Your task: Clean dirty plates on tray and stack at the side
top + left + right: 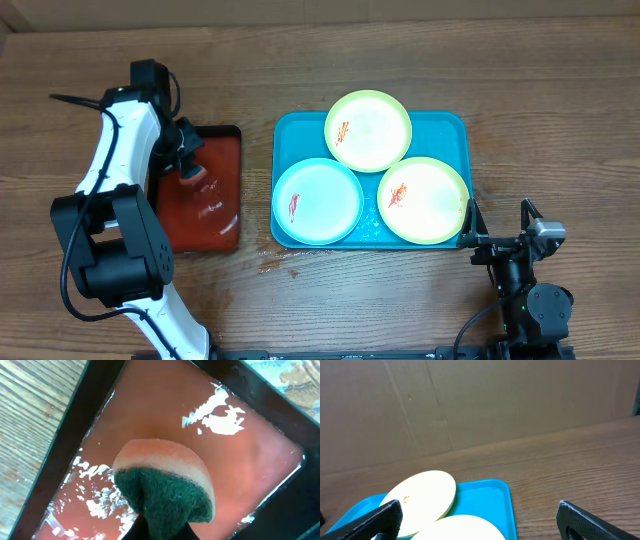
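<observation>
Three plates lie on the turquoise tray (450, 125): a pale yellow-green plate (368, 130) at the back, a light blue plate (318, 201) front left, and a pale yellow-green plate (424, 199) front right. Each has a small red smear. My left gripper (188, 165) is over the red tray (222, 150), shut on a sponge (165, 485) with a green scrub face, held over the wet tray floor (250, 455). My right gripper (497, 243) is open and empty just off the turquoise tray's front right corner. The right wrist view shows both yellow-green plates (420, 500) on the turquoise tray (490, 497).
The red tray with a black rim holds shiny liquid. A wet patch (285, 258) lies on the wooden table in front of the turquoise tray. A cardboard wall (470, 405) stands behind the table.
</observation>
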### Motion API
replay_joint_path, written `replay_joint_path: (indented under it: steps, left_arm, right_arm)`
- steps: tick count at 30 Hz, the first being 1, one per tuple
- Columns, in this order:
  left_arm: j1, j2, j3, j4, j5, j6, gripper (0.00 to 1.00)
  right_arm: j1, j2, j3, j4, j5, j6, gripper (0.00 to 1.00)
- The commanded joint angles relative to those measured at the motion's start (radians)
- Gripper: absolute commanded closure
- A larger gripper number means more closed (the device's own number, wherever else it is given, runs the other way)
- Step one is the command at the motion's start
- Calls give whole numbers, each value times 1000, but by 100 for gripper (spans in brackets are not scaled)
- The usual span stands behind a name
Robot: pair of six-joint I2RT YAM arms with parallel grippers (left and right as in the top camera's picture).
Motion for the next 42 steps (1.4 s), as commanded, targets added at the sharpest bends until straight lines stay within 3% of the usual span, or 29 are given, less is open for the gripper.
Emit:
replay_joint_path:
  steps: [1, 5, 12, 18, 24, 31, 36, 42]
  left_arm:
    - [3, -4, -63, 26, 2, 8, 96]
    - [3, -9, -66, 5, 18, 39, 96]
    - [-1, -101, 113, -192, 19, 61, 96]
    - [-74, -177, 29, -177, -6, 83, 96]
    - [-118, -165, -192, 1, 6, 50, 96]
    - [-134, -224, -18, -171, 53, 82, 96]
    - [-249, -314, 55, -164, 273, 217, 96]
    - [-482, -288, 22, -111, 249, 217, 96]
  right_arm:
    - [-5, -11, -10, 4, 10, -7, 0]
    - [-5, -11, -10, 4, 10, -7, 0]
    - [-5, -11, -10, 3, 10, -7, 0]
    - [-5, -11, -10, 4, 10, -7, 0]
    - [-5, -11, -10, 4, 10, -7, 0]
    - [-5, -11, -10, 4, 10, -7, 0]
    - [-5, -11, -10, 4, 10, -7, 0]
    - [-5, -11, -10, 4, 10, -7, 0]
